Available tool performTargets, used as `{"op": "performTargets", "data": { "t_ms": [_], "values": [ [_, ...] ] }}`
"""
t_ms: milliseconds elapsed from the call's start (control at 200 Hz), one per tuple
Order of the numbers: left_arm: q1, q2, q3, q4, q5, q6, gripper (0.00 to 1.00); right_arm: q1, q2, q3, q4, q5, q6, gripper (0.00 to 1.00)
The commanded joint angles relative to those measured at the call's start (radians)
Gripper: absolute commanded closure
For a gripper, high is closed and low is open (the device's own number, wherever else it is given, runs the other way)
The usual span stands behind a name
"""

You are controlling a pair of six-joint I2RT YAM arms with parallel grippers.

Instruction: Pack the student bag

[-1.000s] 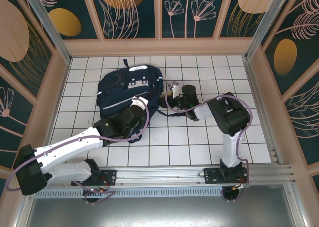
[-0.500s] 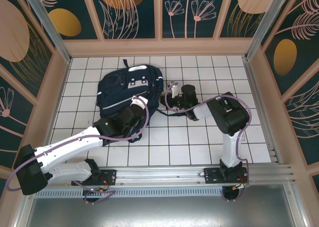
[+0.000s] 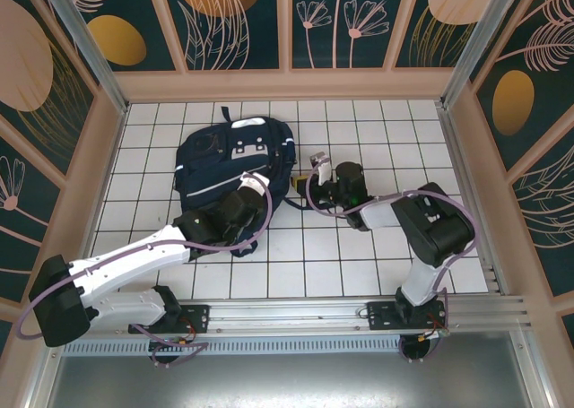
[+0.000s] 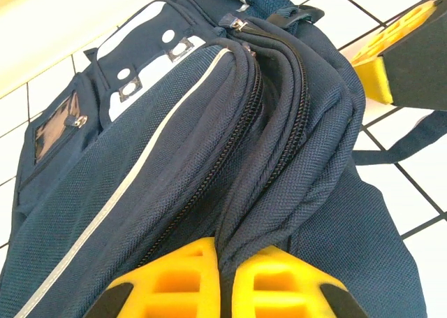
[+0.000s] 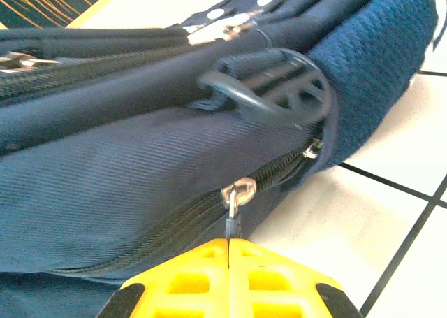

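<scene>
A white tiled table [image 3: 359, 247] with dark grout lines fills the middle of the top view. Walls [image 3: 233, 22] of dark teal panels with orange and cream plant shapes, set in pale wooden frames, close it on three sides. A metal rail [image 3: 296, 314] runs along the bottom of the frame.

In the top view the left arm [image 3: 134, 256] covers the lower right part of the bag [image 3: 215, 161], and both sets of fingertips are too small there to read. In both wrist views the lower ends of the yellow fingers are cut off by the bottom edge. The dark plastic ring [image 5: 279, 94] at upper centre of the right wrist view is blurred.

The bag lies flat in the upper left-centre of the table, its white stripe [image 4: 126, 185] running diagonally. The left fingers [image 4: 209, 279], at the bag's lower right in the top view, are closed tight on a ridge of navy fabric beside the zips; the fold rises between them at bottom centre of the left wrist view. The right fingers [image 5: 225, 272] sit at the bag's right edge and are pressed fully together on the zip pull [image 5: 234, 206], whose lower end disappears between them. The bag's side fills the frame above them.
</scene>
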Motion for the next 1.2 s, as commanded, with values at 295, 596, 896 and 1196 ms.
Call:
{"op": "performTargets", "data": {
  "t_ms": [295, 596, 896, 1196],
  "values": [
    [0.031, 0.003, 0.024, 0.11, -0.067, -0.049, 1.0, 0.122, -0.139, -0.061, -0.069, 0.124, -0.049, 1.0],
    [0.041, -0.063, 0.021, 0.071, -0.084, -0.034, 1.0, 0.061, -0.054, -0.026, -0.044, 0.138, -0.066, 0.75],
    [0.05, -0.09, 0.028, 0.055, -0.078, -0.03, 1.0, 0.012, 0.037, 0.021, 0.024, 0.076, -0.056, 0.64],
    [0.054, -0.075, 0.039, 0.052, -0.063, -0.03, 1.0, 0.017, 0.155, 0.131, 0.057, -0.001, -0.04, 0.57]
  ]
}}
